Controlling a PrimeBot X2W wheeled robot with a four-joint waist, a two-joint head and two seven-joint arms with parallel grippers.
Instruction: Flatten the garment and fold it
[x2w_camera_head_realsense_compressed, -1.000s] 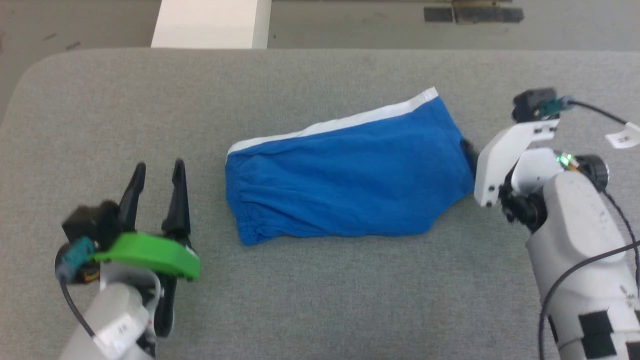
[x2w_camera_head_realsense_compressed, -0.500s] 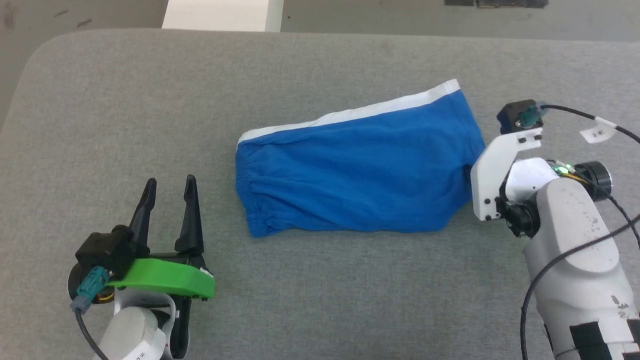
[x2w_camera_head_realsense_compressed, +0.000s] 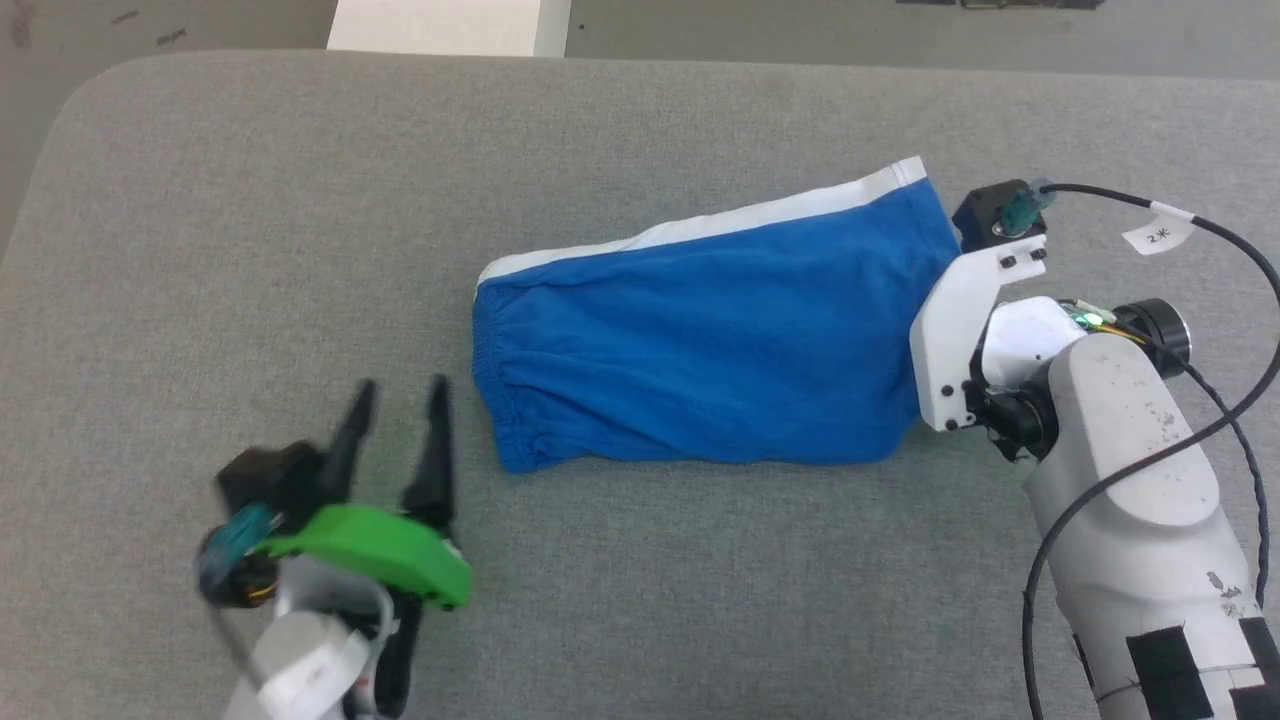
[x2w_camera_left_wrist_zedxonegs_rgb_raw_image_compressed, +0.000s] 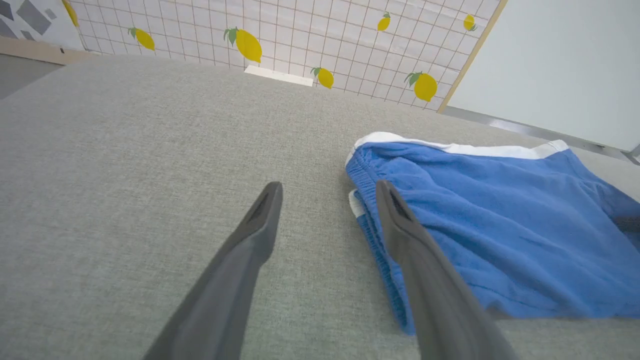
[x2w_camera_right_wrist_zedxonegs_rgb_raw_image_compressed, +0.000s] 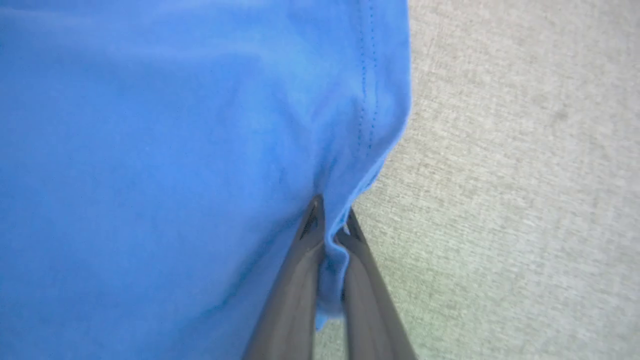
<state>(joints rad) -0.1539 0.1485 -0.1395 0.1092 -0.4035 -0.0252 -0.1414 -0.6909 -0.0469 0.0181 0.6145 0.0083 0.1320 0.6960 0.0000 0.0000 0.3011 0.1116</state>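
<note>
Garment end clamped in right jaws; left jaws spread apart just beside opposite end

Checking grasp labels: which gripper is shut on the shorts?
The right gripper: its jaws are pinched on a fold at the leg-end edge of the shorts. The left gripper has its jaws spread, beside the waistband.
</note>
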